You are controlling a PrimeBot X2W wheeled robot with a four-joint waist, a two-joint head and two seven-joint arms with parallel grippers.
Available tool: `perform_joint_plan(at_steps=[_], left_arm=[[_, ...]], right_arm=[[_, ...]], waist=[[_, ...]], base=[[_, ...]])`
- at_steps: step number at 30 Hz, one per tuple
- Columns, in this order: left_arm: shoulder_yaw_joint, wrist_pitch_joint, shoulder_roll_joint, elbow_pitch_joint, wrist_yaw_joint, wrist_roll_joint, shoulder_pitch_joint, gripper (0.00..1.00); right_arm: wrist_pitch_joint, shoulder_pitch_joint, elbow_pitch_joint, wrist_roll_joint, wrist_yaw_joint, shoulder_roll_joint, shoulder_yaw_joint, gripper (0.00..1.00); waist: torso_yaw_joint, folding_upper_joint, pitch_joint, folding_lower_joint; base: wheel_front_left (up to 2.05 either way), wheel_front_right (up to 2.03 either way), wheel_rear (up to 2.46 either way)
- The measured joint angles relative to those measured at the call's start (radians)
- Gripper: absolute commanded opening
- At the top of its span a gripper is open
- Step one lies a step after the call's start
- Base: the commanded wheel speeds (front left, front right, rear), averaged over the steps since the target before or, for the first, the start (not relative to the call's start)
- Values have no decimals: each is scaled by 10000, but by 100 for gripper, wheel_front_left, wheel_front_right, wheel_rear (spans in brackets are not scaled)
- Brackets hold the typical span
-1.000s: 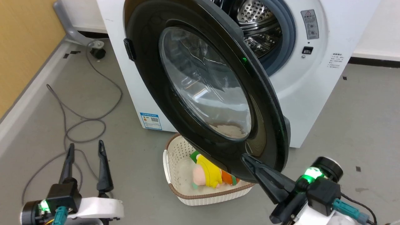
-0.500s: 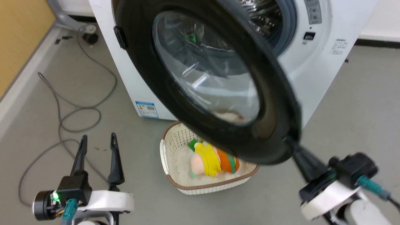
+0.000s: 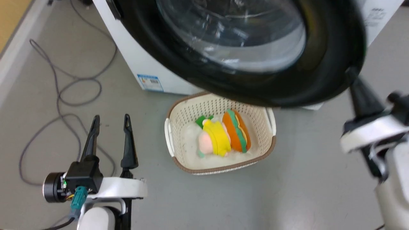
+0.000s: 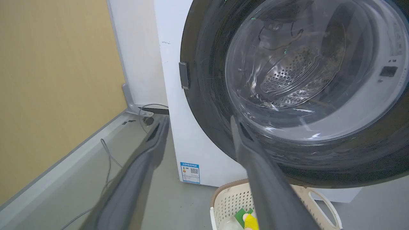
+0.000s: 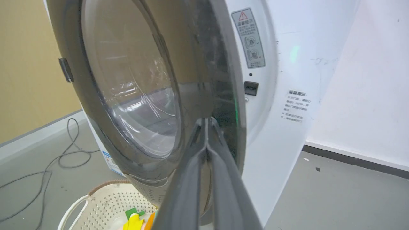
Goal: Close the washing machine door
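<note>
Washing machine door (image 3: 230, 35) stood ajar, its wide black rim and bulging glass tilted out from the white washer (image 3: 134, 57), with the free edge off the front panel. From the right wrist camera I could see a gap between that edge and the panel, where the dark latch socket (image 5: 251, 88) sat under a warning label (image 5: 248, 38). The right gripper (image 3: 350, 72) had its two dark fingers pressed flat together with nothing between them, and their joined tips touched the glossy rim close to the free edge.

The left gripper (image 3: 111, 116) hung low over the grey floor, well apart from the door. Its fingers were spread wide and held nothing. Through its own camera the perforated steel drum (image 4: 287, 73) showed behind the glass.

Below the door a cream basket (image 3: 169, 134) with a brown rim sat on the floor just in front of the washer. Inside lay a yellow soft toy (image 3: 217, 140) touching an orange and green one (image 3: 236, 131). A grey cable (image 3: 64, 95) looped over the floor to the left, and a blue sticker (image 3: 150, 82) marked the washer's lower corner.
</note>
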Motion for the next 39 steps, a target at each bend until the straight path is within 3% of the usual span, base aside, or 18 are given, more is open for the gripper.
perform_joint_plan(at_steps=[17,26,31,39], left_arm=[[-255,0,-130,-42,-75,-27,-750,100],[-247,2,-132,-40,33,-102,-820,100],[-111,0,-138,27,73,-75,-758,100],[198,0,-140,276,19,255,-325,100]], right_arm=[[0,-3232,2619,-470,-6,-320,-1285,0],[0,-3602,3143,-725,-6,-426,-1400,0],[0,-3026,2437,-859,-8,-190,-1687,0],[0,-984,-506,-1158,-8,585,-2056,0]], waist=[[574,0,1178,1],[638,0,1176,0],[428,0,821,0],[-315,0,-17,-1]], base=[[0,0,0],[0,0,0],[0,0,0],[0,0,0]])
